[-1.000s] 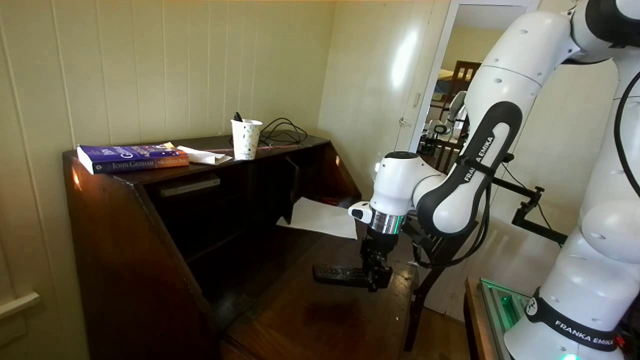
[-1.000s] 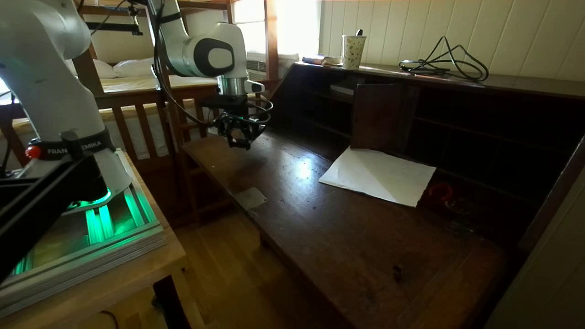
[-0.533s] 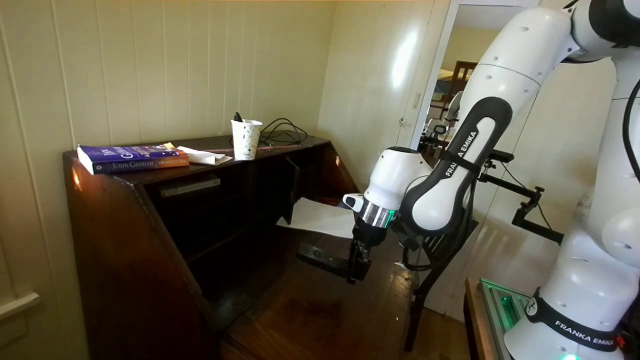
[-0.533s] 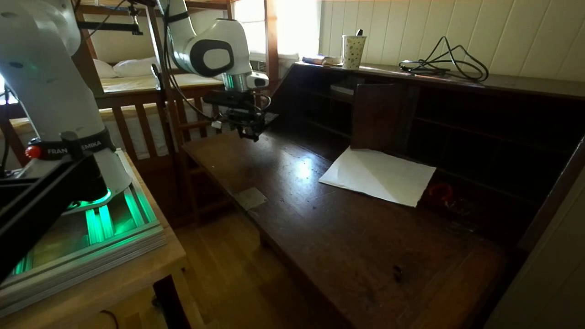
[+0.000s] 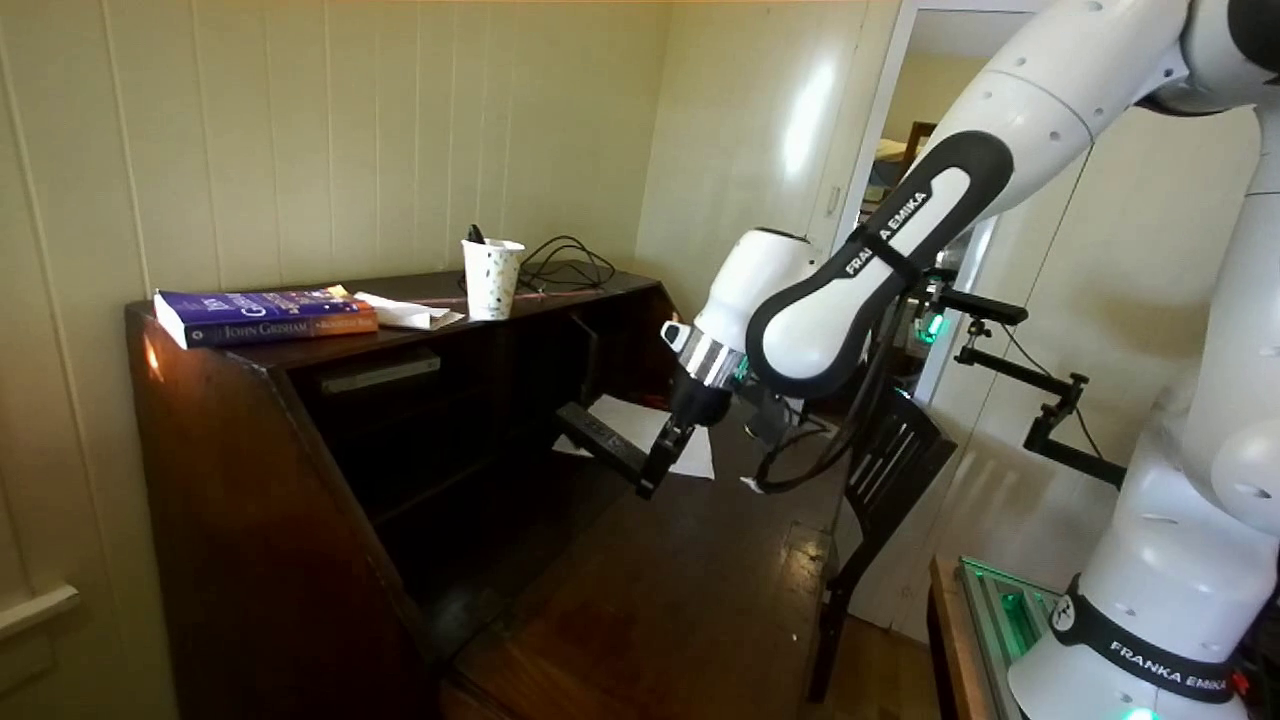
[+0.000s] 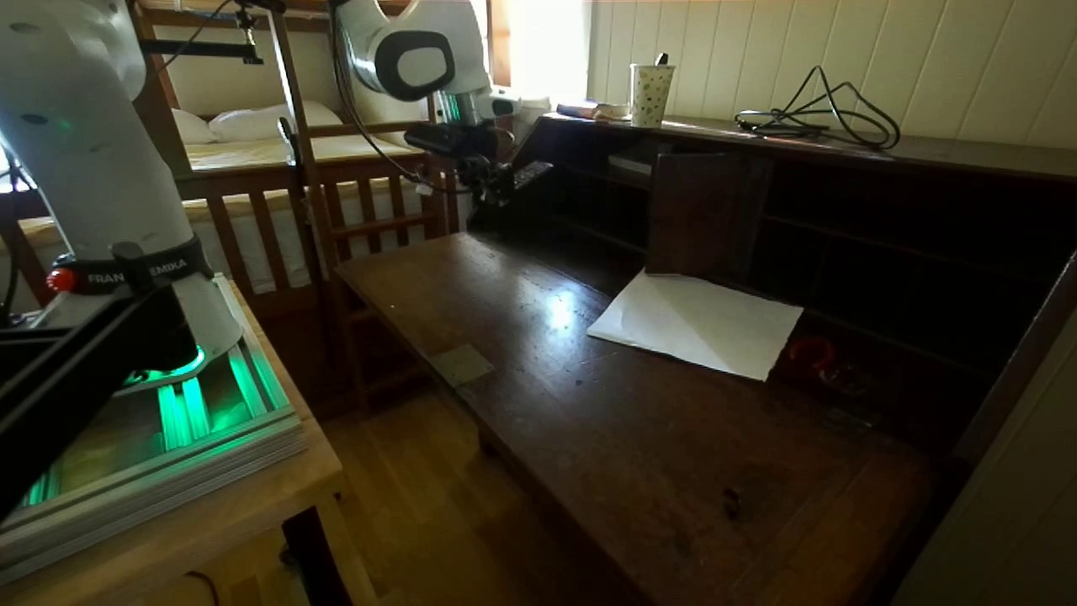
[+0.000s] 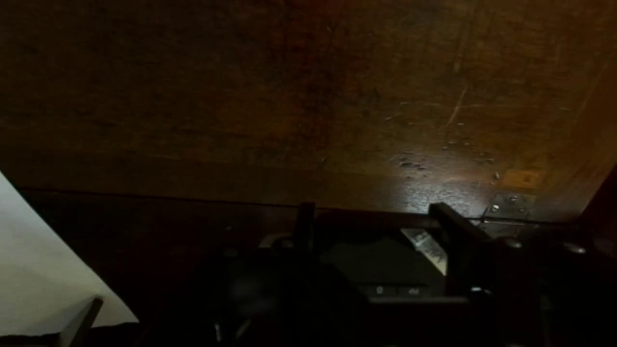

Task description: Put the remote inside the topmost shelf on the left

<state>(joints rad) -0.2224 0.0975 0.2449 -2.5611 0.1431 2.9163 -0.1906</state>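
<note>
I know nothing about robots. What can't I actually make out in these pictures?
Remote: held end hidden by the jaws, in an exterior view.
Topmost shelf: back lost in shadow, in both exterior views.
Black object: lower part hidden inside the cup, in both exterior views.
White paper: cut off by the left edge in the wrist view.
Red thing: too dim to identify, in an exterior view.

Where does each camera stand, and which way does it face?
In an exterior view: nearer the book, facing desk and chair; arm, hand show.
In an exterior view: nearer the cable, facing desk and bed; arm, hand show.
Wrist view: at the arm's end, facing the desk; fingers show.
Both exterior views share cup, paper, remote.
</note>
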